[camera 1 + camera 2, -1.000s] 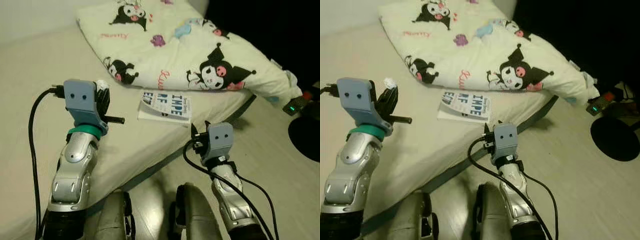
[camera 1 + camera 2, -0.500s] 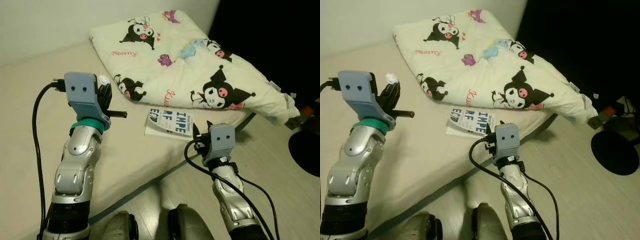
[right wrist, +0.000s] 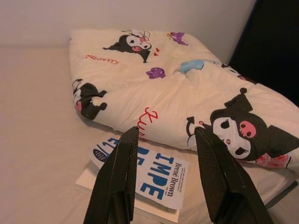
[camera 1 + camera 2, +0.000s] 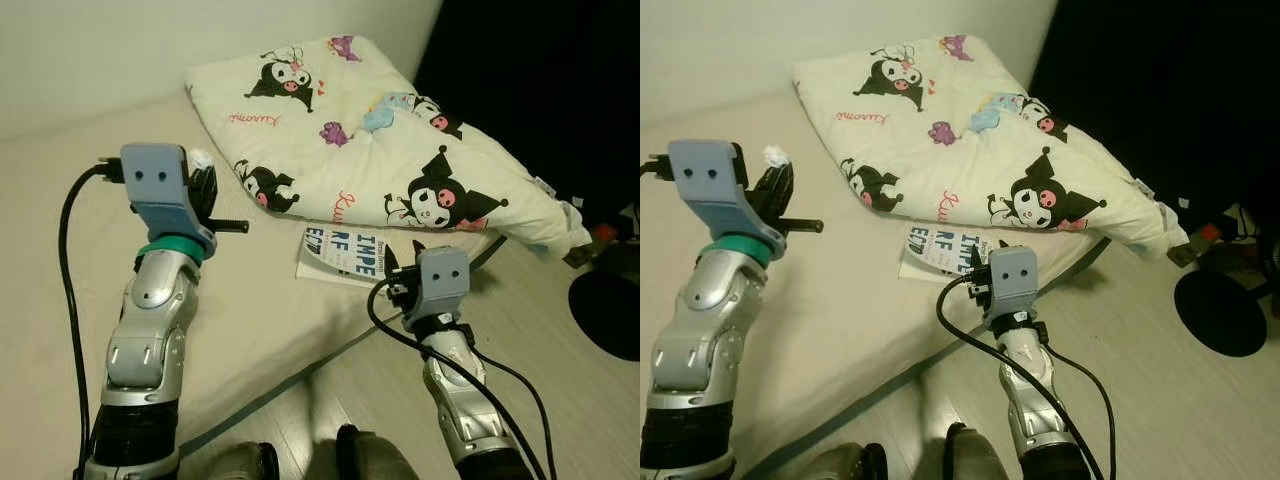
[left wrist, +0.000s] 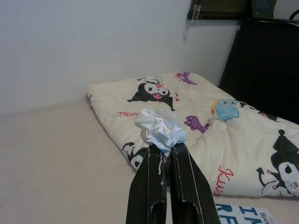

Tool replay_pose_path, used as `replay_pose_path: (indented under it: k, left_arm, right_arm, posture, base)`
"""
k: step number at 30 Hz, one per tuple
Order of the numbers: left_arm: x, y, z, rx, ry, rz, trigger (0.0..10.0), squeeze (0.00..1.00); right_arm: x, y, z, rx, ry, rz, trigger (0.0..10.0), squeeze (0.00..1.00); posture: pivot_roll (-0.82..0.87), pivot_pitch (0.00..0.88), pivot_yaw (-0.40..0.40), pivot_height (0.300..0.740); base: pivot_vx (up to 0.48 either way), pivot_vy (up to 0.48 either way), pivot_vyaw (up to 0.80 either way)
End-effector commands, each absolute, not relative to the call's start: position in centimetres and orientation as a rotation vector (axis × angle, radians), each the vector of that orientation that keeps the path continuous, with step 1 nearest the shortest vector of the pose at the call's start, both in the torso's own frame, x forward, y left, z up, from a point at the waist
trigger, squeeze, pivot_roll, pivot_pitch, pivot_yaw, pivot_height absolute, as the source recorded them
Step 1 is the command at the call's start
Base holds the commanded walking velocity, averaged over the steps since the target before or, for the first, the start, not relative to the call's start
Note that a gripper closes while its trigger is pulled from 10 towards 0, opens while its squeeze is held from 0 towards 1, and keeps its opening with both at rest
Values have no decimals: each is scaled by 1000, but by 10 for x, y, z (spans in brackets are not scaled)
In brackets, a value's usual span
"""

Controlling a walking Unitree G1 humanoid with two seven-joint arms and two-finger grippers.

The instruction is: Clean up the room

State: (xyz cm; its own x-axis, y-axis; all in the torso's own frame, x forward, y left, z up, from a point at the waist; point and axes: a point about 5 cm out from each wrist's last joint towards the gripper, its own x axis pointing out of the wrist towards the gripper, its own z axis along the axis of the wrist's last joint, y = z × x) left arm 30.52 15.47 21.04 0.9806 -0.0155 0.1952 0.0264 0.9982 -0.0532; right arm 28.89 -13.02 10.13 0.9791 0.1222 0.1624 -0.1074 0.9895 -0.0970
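Note:
My left gripper [image 5: 162, 151] is raised over the bed and shut on a crumpled white tissue [image 5: 160, 128], whose tip shows above the fingers [image 4: 775, 155]. My right gripper [image 3: 164, 140] is open with nothing between its fingers, held low near the bed's edge just short of a white book with blue lettering [image 4: 343, 254]. The book lies flat on the cream mattress [image 4: 260, 300], partly tucked against the folded cartoon-print quilt [image 4: 400, 160].
The quilt covers the bed's far right part beside a white wall [image 4: 150, 40]. Pale floor [image 4: 1140, 380] runs to the right of the bed, with a black round base [image 4: 1220, 312] and small dark items at the right. A dark area lies beyond.
The whole view has tilted up, showing more wall and quilt. Both grippers have moved up, the left still shut on the tissue.

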Motion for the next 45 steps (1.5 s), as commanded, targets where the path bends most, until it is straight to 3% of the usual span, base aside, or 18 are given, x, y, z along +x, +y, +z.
replay_pose_path:
  k: [1, 33, 45]
  left_arm:
    - [303, 154, 205, -55, -169, -23, 10000, 0]
    - [302, 154, 203, -45, -155, -23, 10000, 0]
    - [301, 154, 202, -44, -151, -35, 10000, 0]
  right_arm:
    - [286, -132, 93, -85, -142, 108, 10000, 0]
    - [285, -130, 92, -84, -146, 114, 10000, 0]
    - [286, -130, 92, -91, -148, 122, 10000, 0]
  posture:
    - [-87, 60, 5, 731]
    - [-84, 66, 10, 731]
    - [-81, 61, 8, 731]
  base:
    - [-379, 0, 0]
    - [-352, 0, 0]
    - [0, 0, 792]
